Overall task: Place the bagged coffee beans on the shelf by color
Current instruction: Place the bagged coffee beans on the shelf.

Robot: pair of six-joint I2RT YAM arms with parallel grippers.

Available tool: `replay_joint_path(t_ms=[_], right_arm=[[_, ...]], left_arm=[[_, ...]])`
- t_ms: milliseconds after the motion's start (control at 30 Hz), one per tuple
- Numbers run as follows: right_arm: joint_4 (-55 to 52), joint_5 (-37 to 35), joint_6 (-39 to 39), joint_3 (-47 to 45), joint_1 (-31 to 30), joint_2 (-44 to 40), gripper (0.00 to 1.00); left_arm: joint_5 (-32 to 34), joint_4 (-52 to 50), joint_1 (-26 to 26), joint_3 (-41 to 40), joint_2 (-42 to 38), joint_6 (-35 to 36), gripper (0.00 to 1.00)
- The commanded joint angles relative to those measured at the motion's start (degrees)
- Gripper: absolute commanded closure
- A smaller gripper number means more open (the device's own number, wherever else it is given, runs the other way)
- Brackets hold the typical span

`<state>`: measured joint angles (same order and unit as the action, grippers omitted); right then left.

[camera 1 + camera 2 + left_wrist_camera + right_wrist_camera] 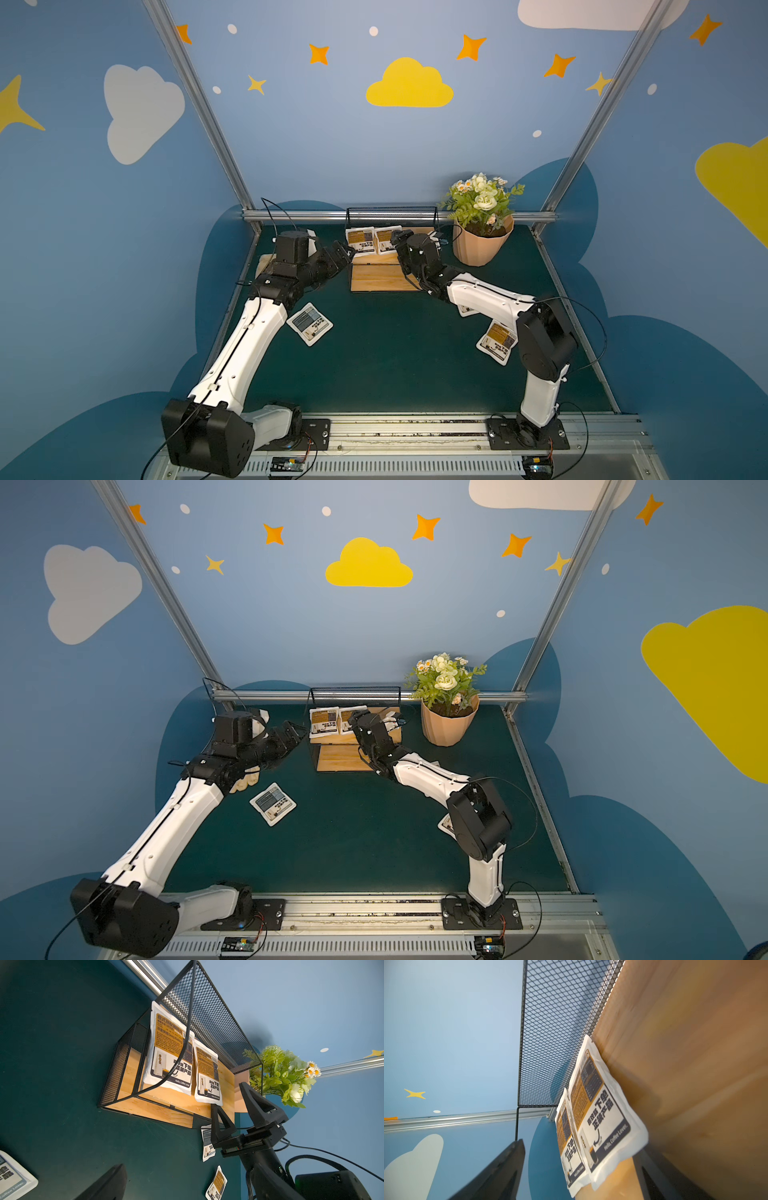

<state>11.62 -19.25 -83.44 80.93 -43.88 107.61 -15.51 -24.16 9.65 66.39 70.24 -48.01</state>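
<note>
The shelf (382, 279) is set at the back of the table (395, 357). On its upper board, toward the left end, the first yellow bag (360, 241) and the second yellow bag (387, 241) are laid flat, side by side and edge to edge, labels up. The right gripper (228, 1095) is held over the same board, just right of the second yellow bag. Its jaws are spread wide and nothing is gripped between them. The left gripper (344, 254) is held just off the shelf's left front corner. Both of its fingers (108, 1182) are caught by its own wrist view, and its jaws are spread wide.

In front of the shelf and to its left, well apart from it, a grey bag (309, 324) is lying on the table. In front of the shelf to the right, a third yellow bag (496, 341) is partly covered by the right arm. Between that bag and the shelf a second grey bag (207, 1142) is seen, mostly hidden under the arm in the top views. A pot (482, 249) of flowers is placed just right of the shelf, and a glove (245, 785) is lying left of the shelf beneath the left arm
</note>
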Motion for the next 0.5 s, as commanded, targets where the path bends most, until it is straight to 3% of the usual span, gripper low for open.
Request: replay_joint_path(t_ms=[0, 300, 467], right_arm=[[-5.5, 1.5, 1.8, -1.9, -0.8, -2.7, 0.11], [-8.6, 6.1, 7.1, -4.5, -3.1, -8.0, 0.10], [-13.4, 7.3, 12.6, -7.8, -5.6, -15.0, 0.09]], left_arm=[[-0.6, 0.3, -0.2, -0.9, -1.6, 0.0, 0.00], [-0.8, -0.3, -0.3, -3.2, -4.1, 0.5, 0.00], [-2.0, -1.0, -0.3, -5.0, -6.1, 1.7, 0.00]])
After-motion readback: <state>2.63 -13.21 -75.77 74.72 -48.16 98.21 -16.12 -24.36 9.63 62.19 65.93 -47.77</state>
